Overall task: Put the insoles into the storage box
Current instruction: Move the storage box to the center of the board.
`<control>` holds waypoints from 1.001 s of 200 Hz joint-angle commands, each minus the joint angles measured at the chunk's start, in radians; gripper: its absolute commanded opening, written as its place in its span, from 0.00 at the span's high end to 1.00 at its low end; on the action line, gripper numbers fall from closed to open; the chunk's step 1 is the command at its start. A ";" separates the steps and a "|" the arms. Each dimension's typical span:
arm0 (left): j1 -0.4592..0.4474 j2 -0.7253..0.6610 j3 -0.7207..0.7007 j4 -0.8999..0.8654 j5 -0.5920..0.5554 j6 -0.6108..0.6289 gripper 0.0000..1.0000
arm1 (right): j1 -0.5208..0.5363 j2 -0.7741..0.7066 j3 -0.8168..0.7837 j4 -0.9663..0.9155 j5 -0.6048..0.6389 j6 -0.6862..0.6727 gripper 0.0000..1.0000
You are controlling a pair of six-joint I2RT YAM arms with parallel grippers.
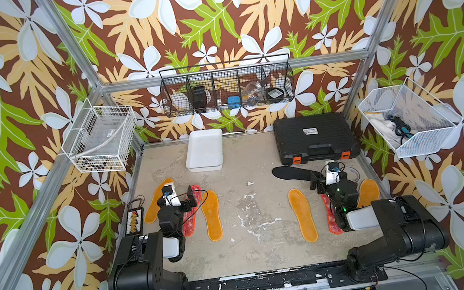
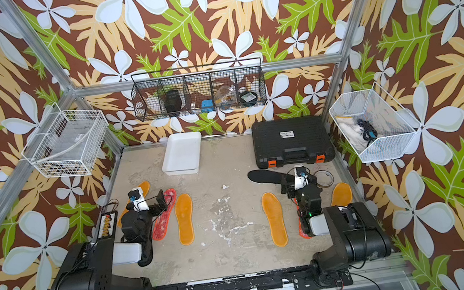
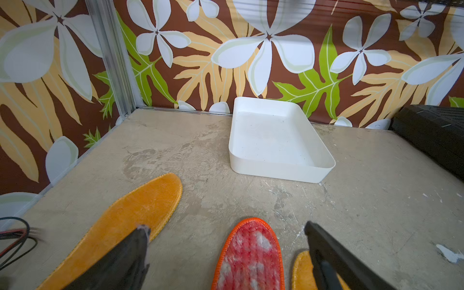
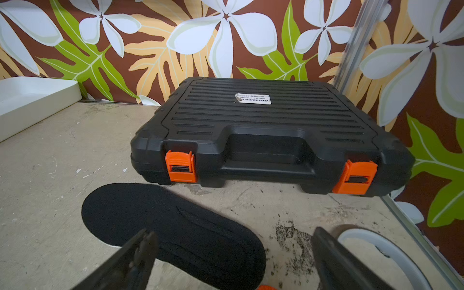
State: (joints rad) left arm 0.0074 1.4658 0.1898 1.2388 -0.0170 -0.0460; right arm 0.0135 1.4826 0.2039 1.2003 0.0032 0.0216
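The worn beige table [image 1: 252, 210] is flecked with white, boxed in by brown floral wallpaper [image 1: 206, 16]. The white storage box [image 1: 205, 149] sits at the back wall, well ahead of the left gripper [image 3: 226, 227], which hangs spread wide above a red-white insole [image 3: 251, 258]. The right gripper [image 4: 232, 233] gapes over a black insole [image 4: 188, 226], possibly two stacked.

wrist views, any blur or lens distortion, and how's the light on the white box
Left wrist: wide-angle bowing bends the frame post; the left gripper is soft at its tips; the storage box is sharp, evenly lit, no glare. Right wrist: the black case bulges, the right gripper is blurred.
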 commanded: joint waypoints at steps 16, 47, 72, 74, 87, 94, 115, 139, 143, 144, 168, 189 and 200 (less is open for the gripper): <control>0.000 0.002 0.005 -0.004 0.012 0.006 0.00 | 0.000 -0.002 -0.001 0.015 0.003 -0.002 0.00; 0.001 0.004 0.007 -0.005 0.011 0.006 0.00 | -0.006 0.002 0.002 0.014 -0.005 0.004 0.00; 0.001 -0.005 0.009 -0.007 0.003 0.005 0.01 | -0.005 -0.001 0.001 0.012 -0.005 0.003 0.01; 0.000 -0.009 0.013 -0.014 0.002 0.006 0.02 | -0.004 -0.004 -0.001 0.012 -0.005 0.003 0.00; 0.000 -0.102 0.092 -0.220 0.004 0.006 0.02 | -0.001 -0.011 0.000 0.022 0.037 0.016 0.00; -0.004 -0.152 0.159 -0.383 -0.020 -0.012 0.02 | 0.003 -0.039 0.027 -0.041 0.094 0.029 0.00; -0.008 -0.219 0.289 -0.576 -0.104 -0.222 0.03 | 0.011 -0.207 0.253 -0.537 0.236 0.198 0.00; -0.015 -0.117 0.565 -0.862 -0.117 -0.289 0.04 | -0.050 -0.241 0.375 -0.570 -0.146 0.564 0.07; -0.015 -0.079 0.633 -0.934 -0.130 -0.286 0.05 | -0.039 -0.226 0.395 -0.542 -0.232 0.572 0.07; -0.015 -0.068 0.650 -0.951 -0.133 -0.284 0.05 | -0.035 -0.222 0.400 -0.541 -0.249 0.572 0.07; 0.006 0.206 1.005 -1.245 -0.179 -0.202 0.12 | 0.216 -0.117 0.653 -0.868 -0.099 0.348 0.05; 0.045 0.449 1.298 -1.416 -0.152 -0.155 0.10 | 0.366 -0.012 0.741 -0.944 -0.009 0.228 0.04; 0.049 0.574 1.461 -1.486 -0.152 -0.123 0.09 | 0.394 0.034 0.767 -0.960 -0.015 0.241 0.04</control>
State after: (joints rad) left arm 0.0387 1.8389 1.3979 0.0826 -0.1596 -0.2459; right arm 0.3435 1.4368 0.9173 0.4286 -0.0662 0.3340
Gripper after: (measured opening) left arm 0.906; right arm 0.965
